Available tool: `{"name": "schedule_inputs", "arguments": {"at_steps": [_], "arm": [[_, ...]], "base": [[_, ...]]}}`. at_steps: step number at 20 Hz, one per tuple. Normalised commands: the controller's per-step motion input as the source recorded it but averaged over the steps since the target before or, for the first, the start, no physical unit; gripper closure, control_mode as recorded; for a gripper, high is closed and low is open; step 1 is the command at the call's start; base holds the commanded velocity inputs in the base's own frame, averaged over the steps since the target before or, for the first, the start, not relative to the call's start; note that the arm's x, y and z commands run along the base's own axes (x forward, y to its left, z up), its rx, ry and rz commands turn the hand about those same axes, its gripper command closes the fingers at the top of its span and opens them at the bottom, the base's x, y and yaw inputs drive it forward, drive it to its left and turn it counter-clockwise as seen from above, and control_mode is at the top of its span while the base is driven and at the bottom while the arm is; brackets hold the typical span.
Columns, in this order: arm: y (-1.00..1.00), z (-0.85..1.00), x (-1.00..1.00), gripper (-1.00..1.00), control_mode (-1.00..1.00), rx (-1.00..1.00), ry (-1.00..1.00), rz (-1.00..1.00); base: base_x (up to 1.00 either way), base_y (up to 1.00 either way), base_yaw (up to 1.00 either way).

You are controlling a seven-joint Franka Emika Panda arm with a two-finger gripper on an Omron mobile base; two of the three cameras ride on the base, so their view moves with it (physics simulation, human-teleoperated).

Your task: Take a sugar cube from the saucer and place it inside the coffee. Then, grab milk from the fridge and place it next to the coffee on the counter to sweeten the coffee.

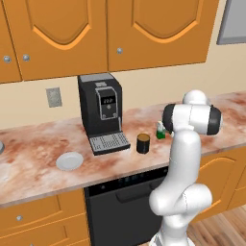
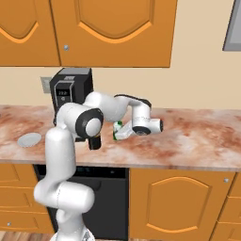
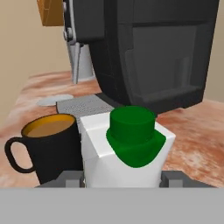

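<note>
white milk carton [image 3: 127, 153] with a green cap and green label, black coffee mug [image 3: 50, 148] full of light brown coffee, reddish-brown and cream marbled worktop [image 1: 43, 144], black coffee machine [image 1: 102, 111], pale grey saucer [image 1: 69, 161], orange wooden cabinets [image 1: 105, 33]

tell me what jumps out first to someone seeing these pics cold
The white milk carton with its green cap sits clamped in the gripper, right beside the dark coffee cup on the marbled counter. Behind them looms the big black coffee machine, under orange wall cabinets. Off to the left of the machine lies the pale saucer.
</note>
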Motion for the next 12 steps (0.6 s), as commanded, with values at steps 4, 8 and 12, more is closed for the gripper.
{"name": "schedule_inputs", "arguments": {"at_steps": [4, 8, 12], "arm": [[0.29, -0.06, 0.0, 1.0, -1.0, 0.0, 0.01, 0.0], [0.04, -0.07, 0.0, 1.0, -1.0, 0.0, 0.03, 0.0], [0.0, -0.28, 0.0, 1.0, -1.0, 0.0, 0.01, 0.0]], "base": [[0.0, 0.0, 0.0], [0.0, 0.0, 0.0], [0.0, 0.0, 0.0]]}}
